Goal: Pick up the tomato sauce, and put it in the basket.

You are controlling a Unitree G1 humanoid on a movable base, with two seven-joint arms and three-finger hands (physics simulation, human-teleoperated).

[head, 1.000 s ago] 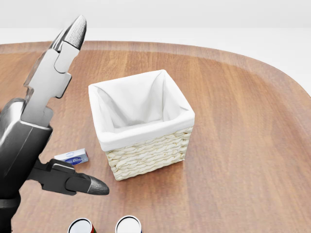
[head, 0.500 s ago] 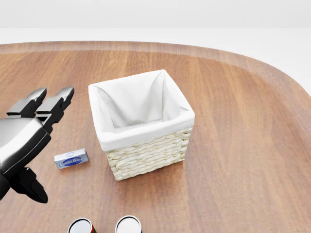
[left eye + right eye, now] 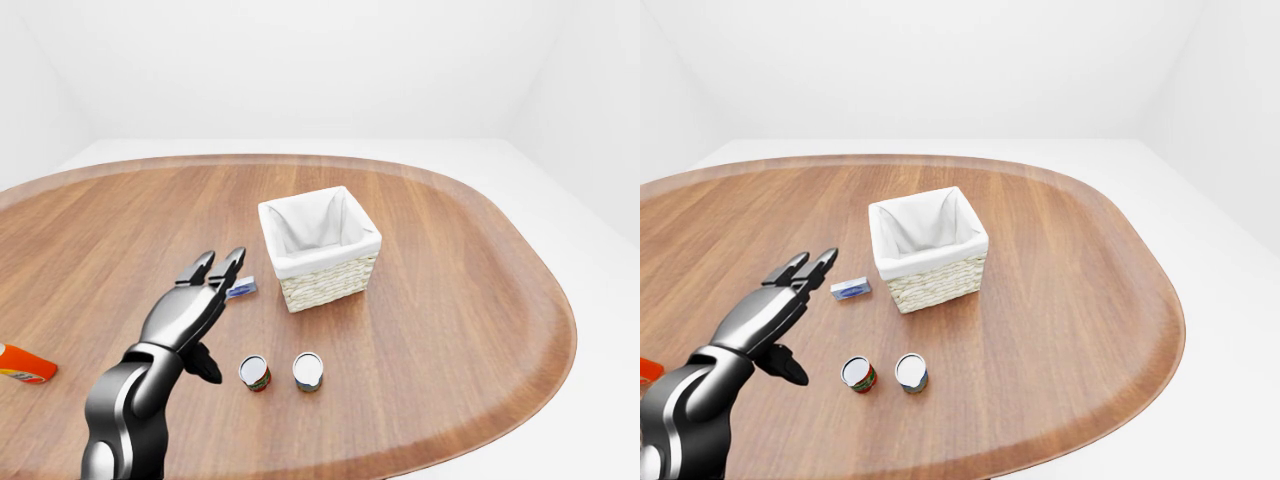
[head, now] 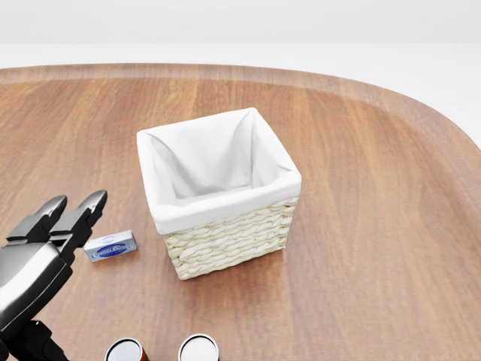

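Note:
Two small cans with white lids stand near the bottom of the table. The left can (image 3: 254,373) has a red label and looks like the tomato sauce; the right can (image 3: 307,371) has a darker label. The wicker basket (image 3: 320,248) with a white cloth lining stands empty above them. My left hand (image 3: 214,312) hovers open, fingers (image 4: 74,212) stretched out, to the left of the red can and apart from it. My right hand shows in no view.
A small blue-and-white box (image 3: 240,289) lies on the table just past my left fingertips, left of the basket. An orange-red object (image 3: 24,364) lies at the far left edge. The wooden table (image 3: 460,300) is oval, with a white floor around it.
My left hand has dropped from a raised, upright pose to a flat, outstretched one and slid down and left in the head view. The cans, box and basket have not moved.

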